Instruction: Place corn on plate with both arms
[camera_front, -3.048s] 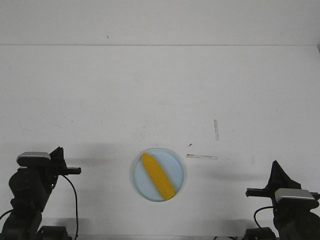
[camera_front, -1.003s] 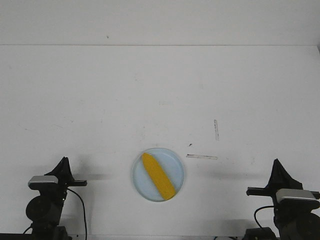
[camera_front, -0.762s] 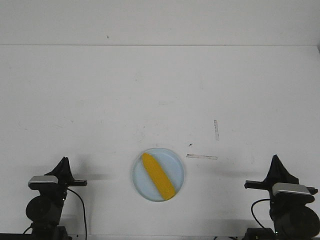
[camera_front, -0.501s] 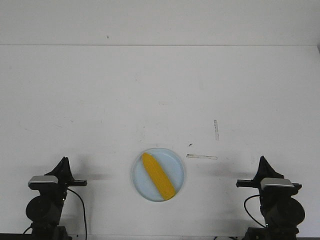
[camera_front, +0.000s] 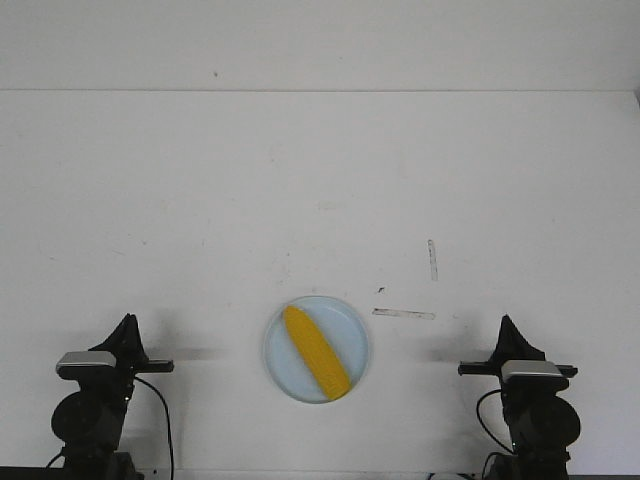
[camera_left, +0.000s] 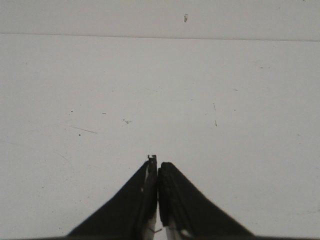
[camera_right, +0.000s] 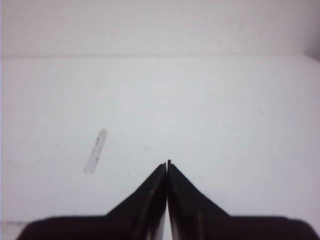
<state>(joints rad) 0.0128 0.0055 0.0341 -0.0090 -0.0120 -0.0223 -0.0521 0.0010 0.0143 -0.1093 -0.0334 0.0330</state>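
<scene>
1. left claw (camera_front: 127, 322) sits at the lower left of the front view, its fingers pressed together with nothing between them, as the left wrist view (camera_left: 157, 165) confirms. it stands where it stood a second ago, parked well apart from the plate.
2. the corn (camera_front: 315, 353) lies on the plate (camera_front: 283, 370) at lower centre, unmoved. its long axis runs diagonally from upper left to lower right, the tapered tip pointing upper left, the lower end at the rim.
3. right claw (camera_front: 507, 324), lower right, has shifted leftward toward the plate over the last second while staying low; its fingers are pressed together and empty (camera_right: 167, 165).
4. the worktop (camera_front: 320, 200) shows scuffs right of the plate. with the corn resting on the plate and both arms withdrawn, the task looks finished.
</scene>
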